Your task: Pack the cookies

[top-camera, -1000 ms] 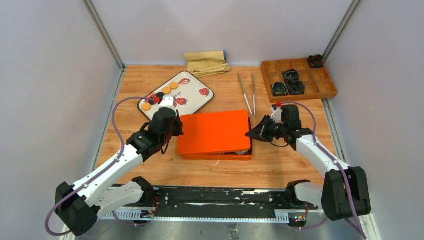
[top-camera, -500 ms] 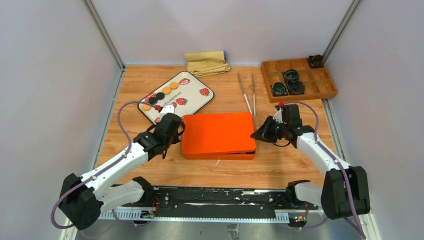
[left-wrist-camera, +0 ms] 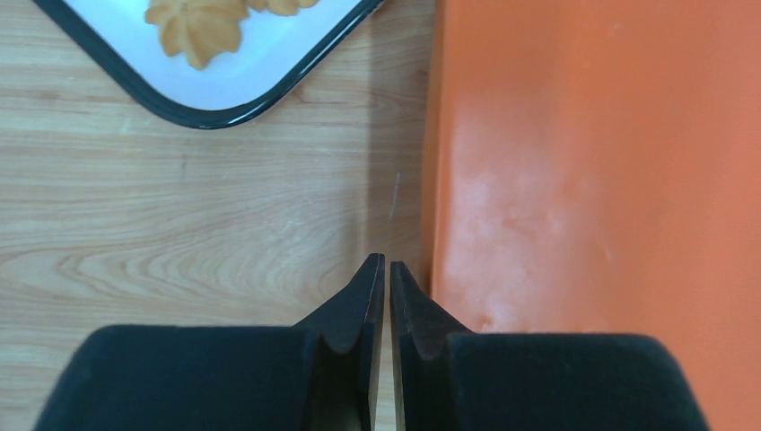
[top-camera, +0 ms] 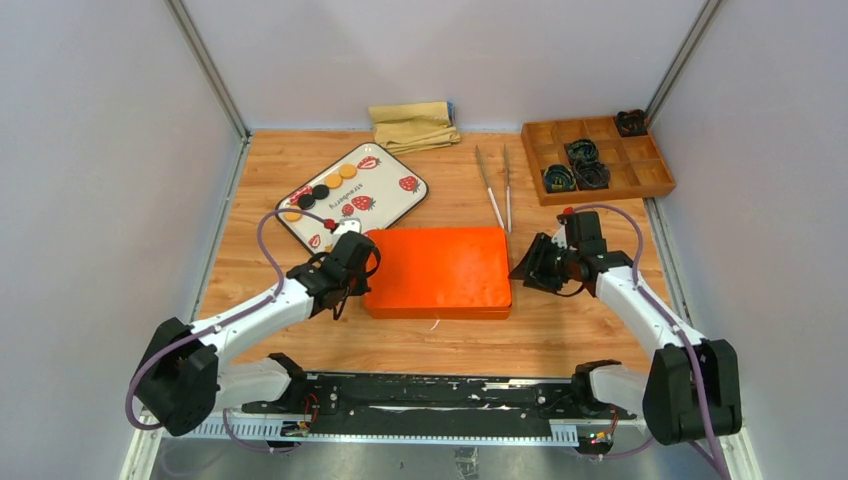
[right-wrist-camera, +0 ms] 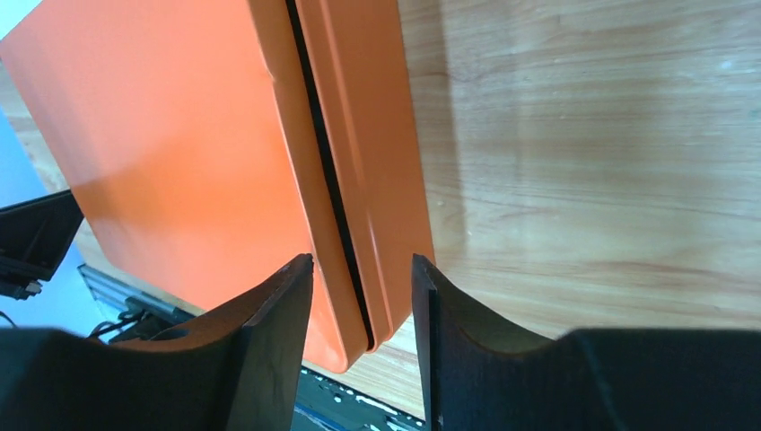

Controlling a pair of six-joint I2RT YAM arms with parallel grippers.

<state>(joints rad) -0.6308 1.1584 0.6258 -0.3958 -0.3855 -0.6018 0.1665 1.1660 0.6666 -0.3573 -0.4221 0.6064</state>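
Several cookies (top-camera: 333, 180), golden-orange and black, lie in a row on the white strawberry-print tray (top-camera: 392, 200) at the back left. Two scalloped golden cookies show in the left wrist view. An orange box (top-camera: 438, 270) lies flat at the table's middle with its lid on. My left gripper (top-camera: 362, 268) (left-wrist-camera: 387, 260) sits at the box's left edge, shut and empty, over bare wood. At the box's right edge, my right gripper (top-camera: 521, 268) (right-wrist-camera: 363, 260) is open. Its fingers stand either side of the box's right wall without touching it.
Metal tweezers (top-camera: 497, 188) lie behind the box. A folded tan cloth (top-camera: 414, 124) rests at the back wall. A wooden compartment tray (top-camera: 640, 175) with dark paper cups (top-camera: 580, 165) stands at the back right. Grey walls close in both sides.
The orange lid has come down flat onto the box. My right gripper has let go of it and opened. My left gripper has come down at the box's left edge, still shut.
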